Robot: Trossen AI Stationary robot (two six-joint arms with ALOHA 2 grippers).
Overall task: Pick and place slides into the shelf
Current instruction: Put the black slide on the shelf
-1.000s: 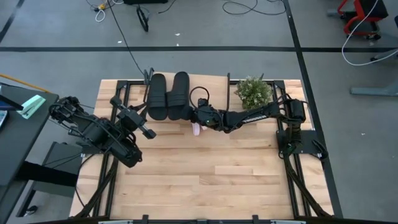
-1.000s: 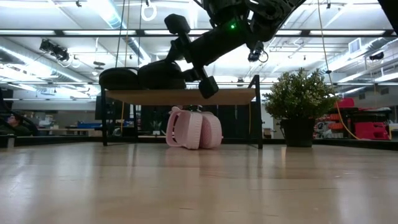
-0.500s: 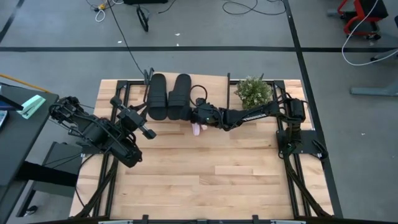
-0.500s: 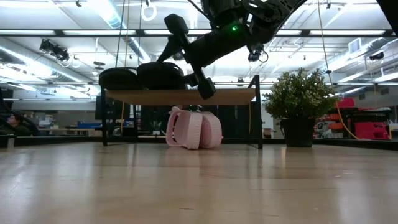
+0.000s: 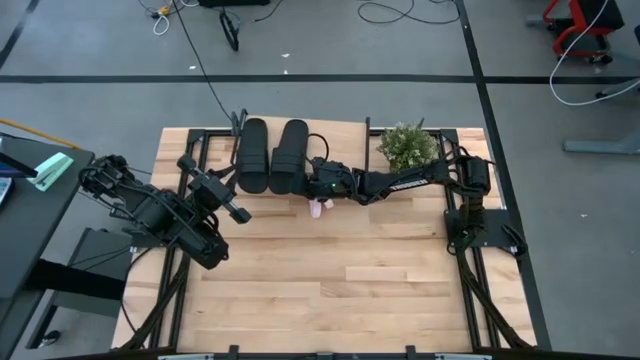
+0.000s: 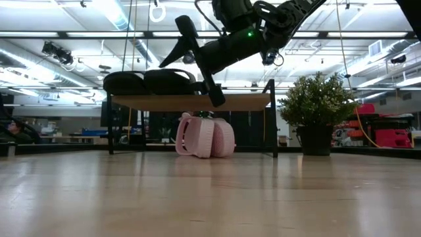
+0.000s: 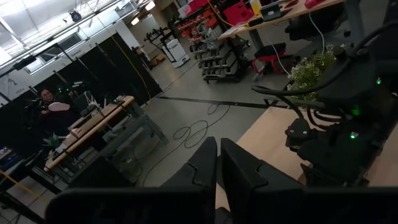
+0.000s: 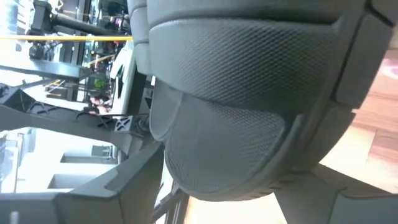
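We see the shelf [image 5: 345,135] at the far edge of the table [image 5: 330,280], with a potted plant [image 5: 407,147] just beside its right end. On its light wood top board lie the two black slides [image 5: 271,155], side by side and touching, toward the left half of the board; from the low view they [image 6: 148,81] rest flat on the board above the black frame legs. The two pink slides [image 6: 204,137] stand on the table under the shelf, pressed together between the legs; from above only a sliver of pink [image 5: 316,208] peeks out past the board's near edge.

The right gripper [image 5: 312,180] reaches in over the shelf at the right-hand black slide, and its fingers stand apart on either side of the slide's end, no longer clamping it; in the right wrist view the textured black slide [image 8: 236,93] fills the space just ahead of the spread fingers.

The left gripper [image 5: 240,213] waits over the table's left side, well apart from the shelf, its fingers [image 7: 205,165] close together with only a thin slit between them, holding nothing.
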